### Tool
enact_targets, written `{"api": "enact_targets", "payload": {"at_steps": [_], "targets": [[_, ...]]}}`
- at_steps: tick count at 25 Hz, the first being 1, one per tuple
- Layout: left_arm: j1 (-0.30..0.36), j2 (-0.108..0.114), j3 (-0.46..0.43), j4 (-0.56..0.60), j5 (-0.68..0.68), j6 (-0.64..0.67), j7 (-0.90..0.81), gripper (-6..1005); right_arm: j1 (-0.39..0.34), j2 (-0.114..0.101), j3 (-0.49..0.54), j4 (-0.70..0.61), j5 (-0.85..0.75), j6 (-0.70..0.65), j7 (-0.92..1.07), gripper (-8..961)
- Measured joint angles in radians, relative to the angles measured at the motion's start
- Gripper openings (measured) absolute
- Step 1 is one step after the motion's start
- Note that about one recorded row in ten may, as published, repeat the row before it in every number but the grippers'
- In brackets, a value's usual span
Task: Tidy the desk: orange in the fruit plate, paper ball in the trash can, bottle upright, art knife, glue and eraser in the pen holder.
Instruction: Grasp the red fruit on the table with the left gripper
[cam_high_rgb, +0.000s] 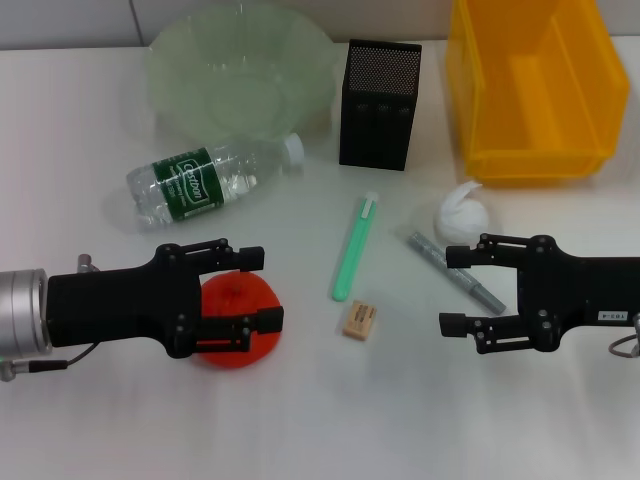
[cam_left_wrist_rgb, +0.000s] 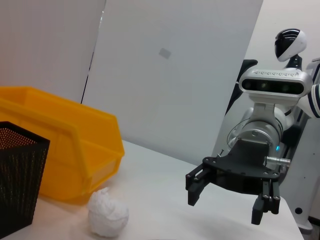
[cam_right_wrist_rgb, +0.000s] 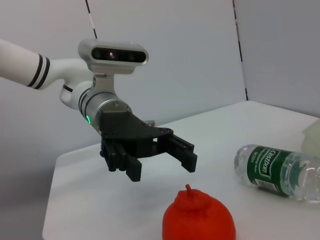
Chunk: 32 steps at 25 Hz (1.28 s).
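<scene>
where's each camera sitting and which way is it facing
Head view: on the robot's head, looking forward and down at the table; both arms show, left tool open over the orange, right tool open by the paper ball.
Left wrist view: faces across the table to the right tool, paper ball, trash can, pen holder.
Right wrist view: faces back at the left tool, orange, lying bottle.
Each wrist view shares the opposite arm's tool with the head view.
</scene>
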Motion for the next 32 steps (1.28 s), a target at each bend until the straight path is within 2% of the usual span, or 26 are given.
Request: {"api": "enact_targets", "payload": {"at_steps": [15,24,32], "targets": [[-0.003,-0.006,-0.001,0.001,-0.002,-0.005,0.007,791,0.001,0.002,0.0,0.0,0.0,0.0,0.011,832],[0.012,-0.002,-0.008,0.003,0.003,-0.094,0.052,783,-0.005,0.002,0.007,0.0,0.0,-0.009,0.016,832],[0.017,-0.007,-0.009,0.003,0.079,-0.165,0.059,775,-0.008,0.001,0.009,0.0,0.0,-0.007,0.016,831]]}}
